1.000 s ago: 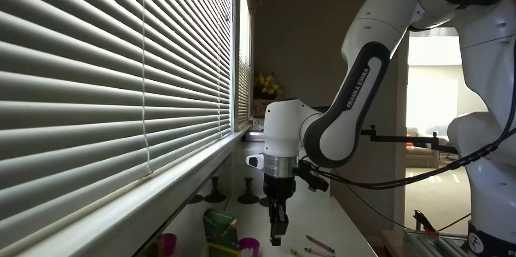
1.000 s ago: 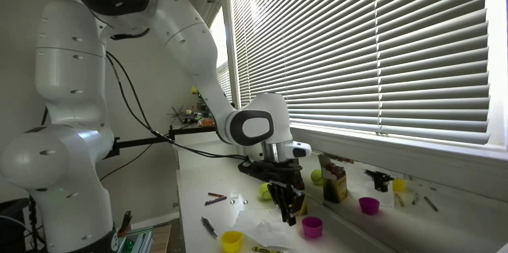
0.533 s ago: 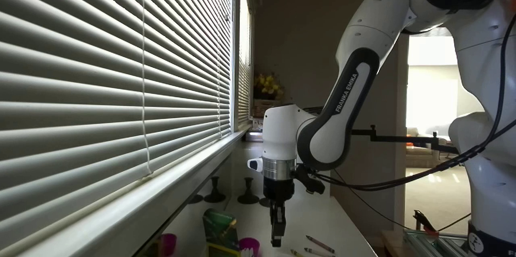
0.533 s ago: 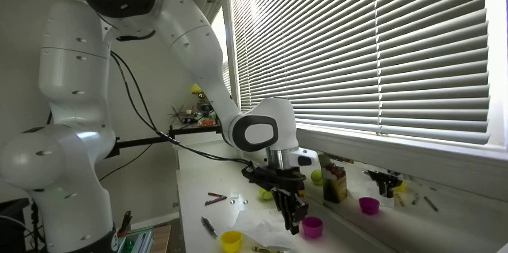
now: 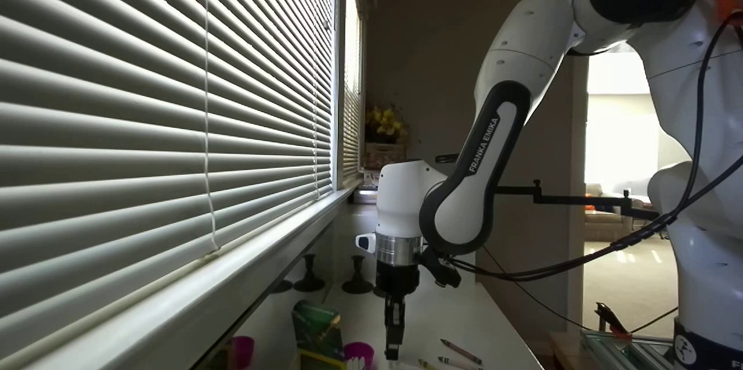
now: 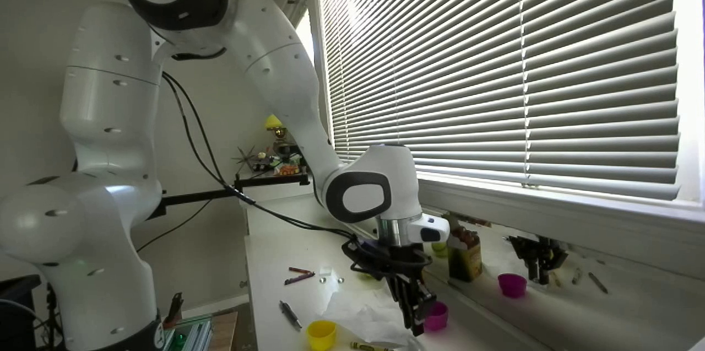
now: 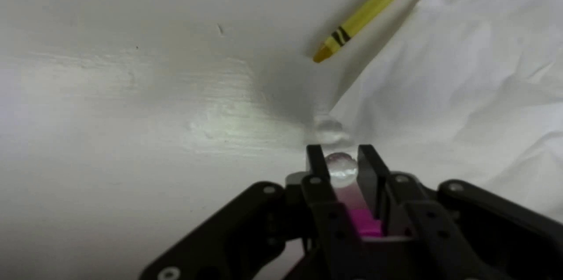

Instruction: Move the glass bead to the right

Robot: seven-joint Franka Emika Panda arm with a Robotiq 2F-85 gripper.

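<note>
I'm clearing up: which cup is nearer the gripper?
The magenta cup, partly hidden behind the gripper in an exterior view; the yellow cup stands apart, across the white paper.

Exterior views face oppositely along worktop (image 6: pixel 278 249), sharing arm (image 6: pixel 283 73) and blinds (image 5: pixel 145 103); wrist view looks down, close, past jaws.

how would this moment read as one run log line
pincer: closed on glass bead | release: not yet done | yellow crayon: beside white paper
</note>
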